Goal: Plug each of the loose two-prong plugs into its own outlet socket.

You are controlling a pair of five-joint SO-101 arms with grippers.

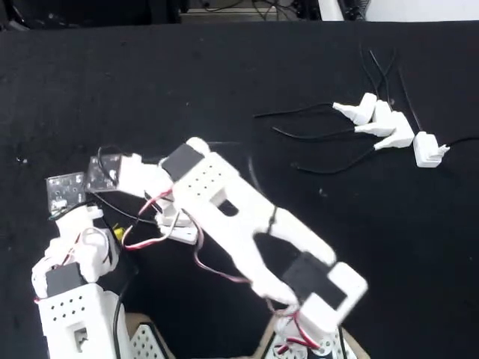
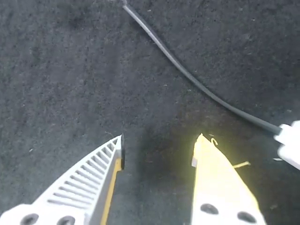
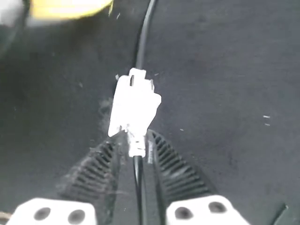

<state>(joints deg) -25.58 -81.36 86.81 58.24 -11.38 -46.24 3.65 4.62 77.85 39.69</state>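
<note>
Black cloth-covered tabletop (image 1: 299,67) lies under both arms. At the near left, the right jaws are pinched narrow on the slim end of a white two-prong plug (image 3: 135,105), and a black cord (image 3: 144,28) runs on beyond it. The left jaws hang wide and empty just beside it. The plug looks light and rigid, its cord limp and likely to drag, so the flat sides of the body seem the better hold. At the far right lie three corded white pieces (image 1: 383,121) and one white block (image 1: 426,149).
</note>
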